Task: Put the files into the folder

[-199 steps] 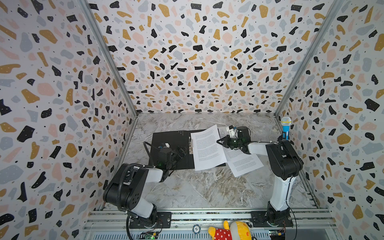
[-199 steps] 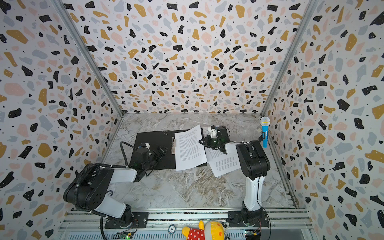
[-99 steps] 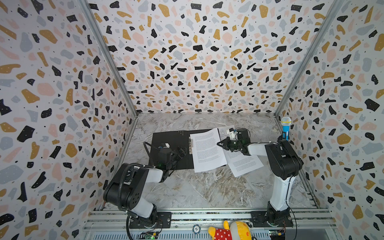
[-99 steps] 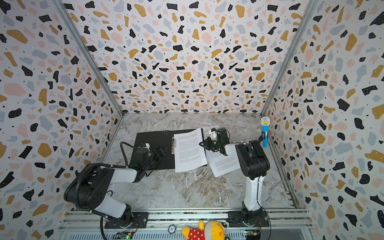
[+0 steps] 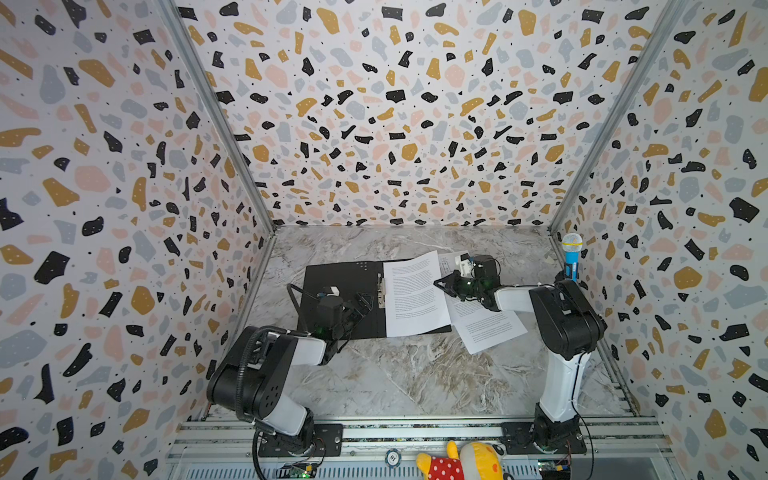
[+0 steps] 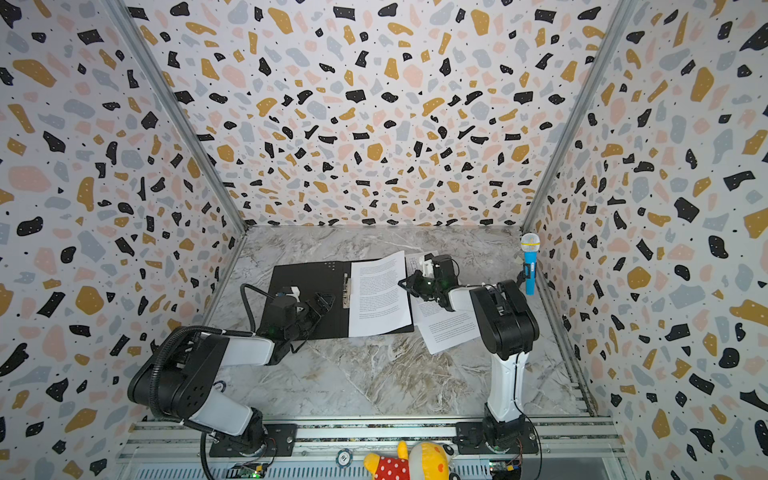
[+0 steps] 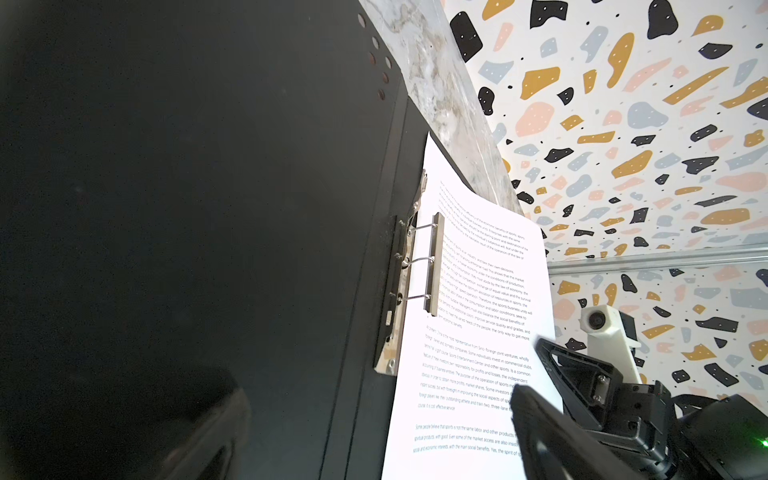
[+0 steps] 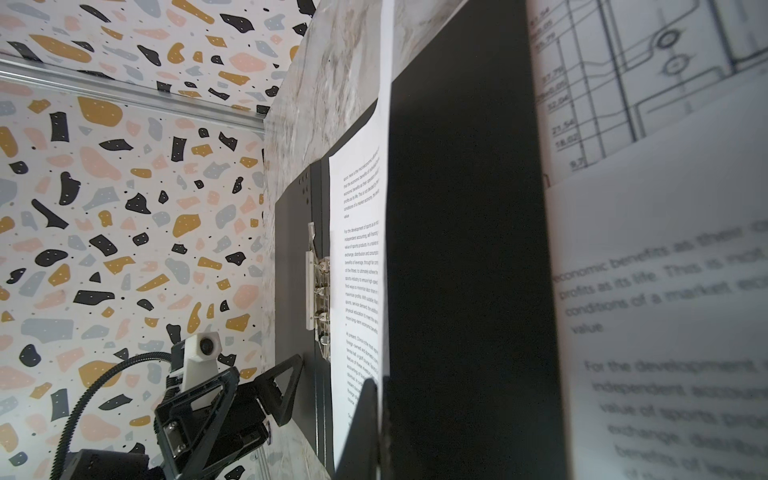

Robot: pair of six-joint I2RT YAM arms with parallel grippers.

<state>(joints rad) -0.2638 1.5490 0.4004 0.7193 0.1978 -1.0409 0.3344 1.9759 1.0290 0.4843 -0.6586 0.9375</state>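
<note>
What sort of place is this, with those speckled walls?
Likely a robot test booth: a left arm and right arm bolted to a rail, patterned walls boxing in a marble table, folder and papers laid out.

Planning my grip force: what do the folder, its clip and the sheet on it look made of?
Folder: matte black, flat, board or plastic, cannot tell which.
Clip: shiny silver bar and wires, likely metal.
Sheet: thin white paper, matte, printed text.

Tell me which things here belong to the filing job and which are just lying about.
Job: folder, text sheet on folder, text sheet on table, drawing sheet.
Lying about: microphone, plush toy.
</note>
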